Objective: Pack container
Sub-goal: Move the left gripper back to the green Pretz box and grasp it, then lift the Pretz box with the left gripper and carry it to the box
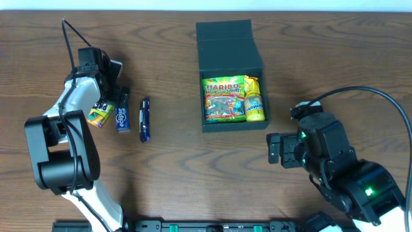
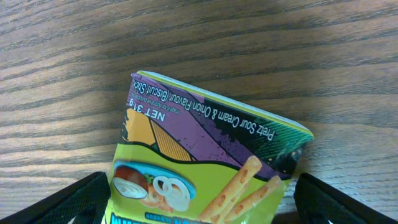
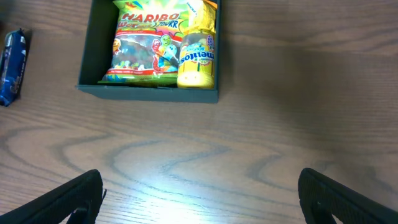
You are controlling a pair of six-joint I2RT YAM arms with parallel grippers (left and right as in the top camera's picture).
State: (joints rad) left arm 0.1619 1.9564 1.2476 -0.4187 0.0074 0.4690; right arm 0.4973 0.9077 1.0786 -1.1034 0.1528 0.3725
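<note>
The black container (image 1: 212, 71) stands open at the table's middle, its flap lid (image 1: 224, 37) laid back. A Haribo bag (image 1: 223, 100) and a yellow Mentos pack (image 1: 255, 102) lie inside. My left gripper (image 1: 108, 96) is at the far left over a green and purple biscuit-stick packet (image 1: 100, 116). In the left wrist view the packet (image 2: 205, 143) lies between the open fingers of the left gripper (image 2: 199, 208). My right gripper (image 1: 271, 149) is open and empty over bare table, right of and nearer than the container. The right wrist view shows the right gripper (image 3: 199, 199) and the container (image 3: 149, 93).
Two blue snack packets (image 1: 122, 118) (image 1: 145, 120) lie just right of the biscuit-stick packet. One blue packet shows at the left edge of the right wrist view (image 3: 12, 65). The table is dark wood.
</note>
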